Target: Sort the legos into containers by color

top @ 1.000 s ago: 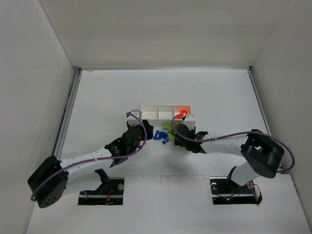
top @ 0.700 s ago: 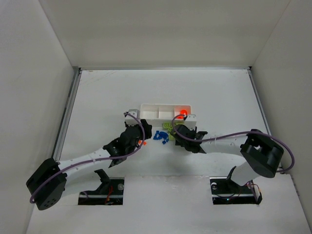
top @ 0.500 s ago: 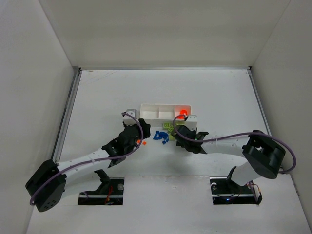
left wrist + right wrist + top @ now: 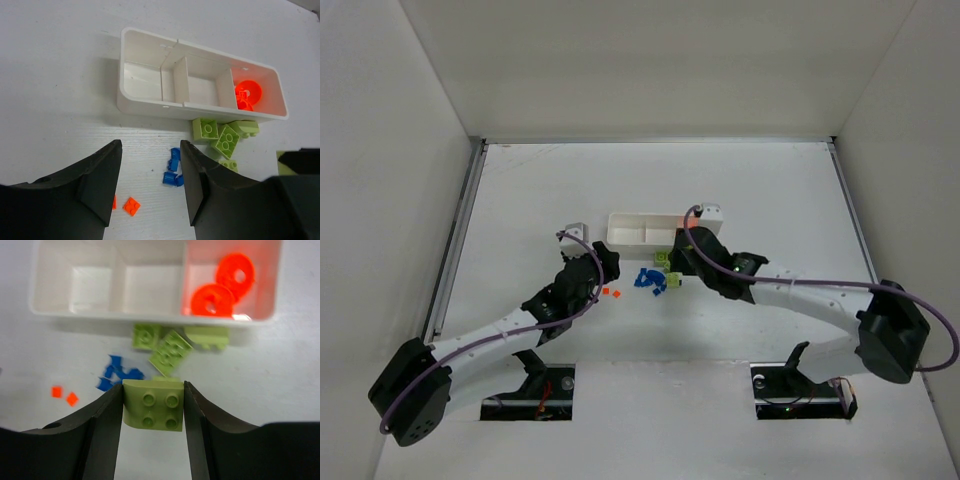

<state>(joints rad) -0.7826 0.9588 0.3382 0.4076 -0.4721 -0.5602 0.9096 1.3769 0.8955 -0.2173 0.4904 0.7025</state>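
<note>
right fingers (image 4: pixel 102 432): black, smooth, curved; closed on two sides of a lime brick (image 4: pixel 153 411), which is square with four round studs up
left fingers (image 4: pixel 95 185): black, matte, partly spread, holding nothing; white table (image 4: pixel 60 60) shows in the gap
right wrist: the grip itself; two glossy orange-red discs (image 4: pixel 224 290) with centre holes, in the tray compartment at 1 o'clock from the held brick
left wrist: white plastic tray (image 4: pixel 150 107) at a slant, with thin dividers and rounded corners; two flat orange bits (image 4: pixel 131 206) on the table at 6 o'clock of the tray's left end
top view only: both arms at once; right arm (image 4: pixel 790 290) covers the tray's right end, discs hidden
loose lime bricks (image 4: pixel 170 351): about three, studded, against the tray's near wall
blue bricks (image 4: pixel 117 376): small jumbled cluster on the table outside the tray, 10 o'clock from the held brick
</note>
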